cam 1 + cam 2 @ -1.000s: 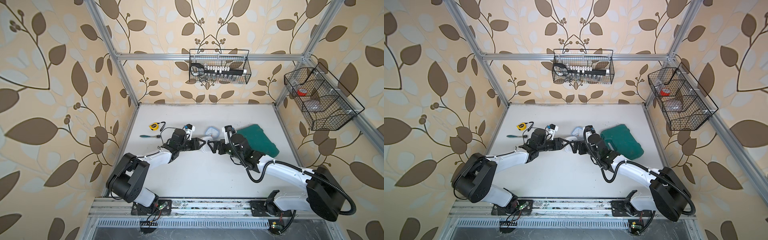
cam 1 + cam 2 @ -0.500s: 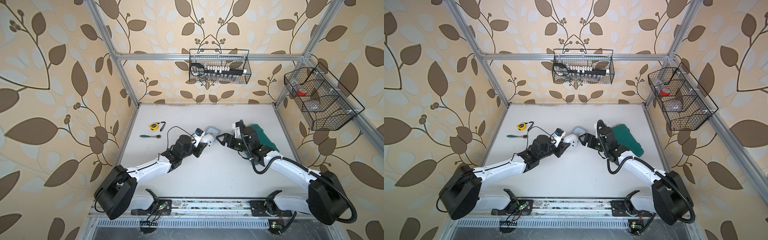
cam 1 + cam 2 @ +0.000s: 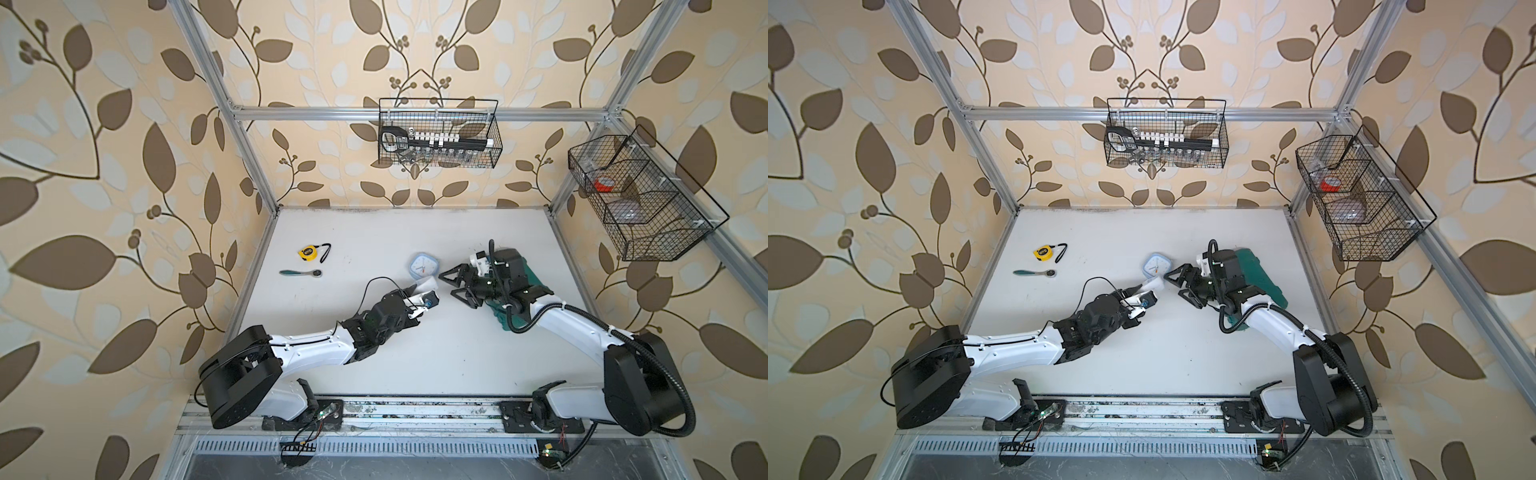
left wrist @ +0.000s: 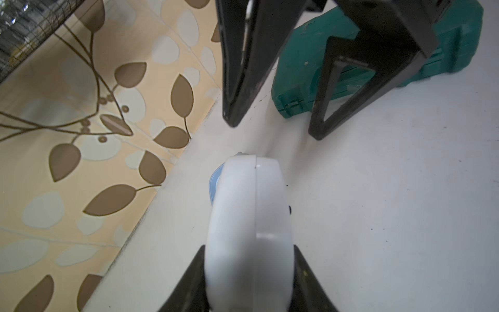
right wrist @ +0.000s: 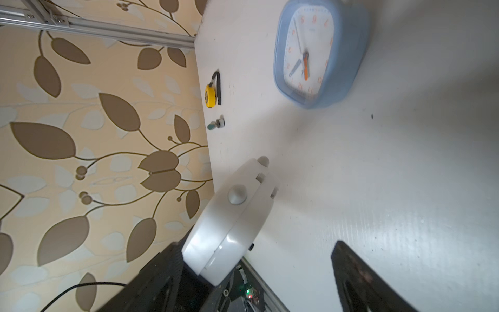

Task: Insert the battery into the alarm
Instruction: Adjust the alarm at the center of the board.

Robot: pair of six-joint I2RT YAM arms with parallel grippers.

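Blue-rimmed and face-up, the alarm clock [image 3: 424, 266] lies on the bench [image 3: 374, 232]. Just beside it, the left end effector [image 4: 247, 259] clamps a white plastic housing [image 4: 248, 210]. The right end effector [image 3: 446, 284] hangs near the clock, jaws wide, empty.

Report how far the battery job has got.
Done: the left gripper clamps the white alarm. In hand: the right gripper stands open and empty, facing it. Left: no battery shows in any view, so fetching and inserting it remain.
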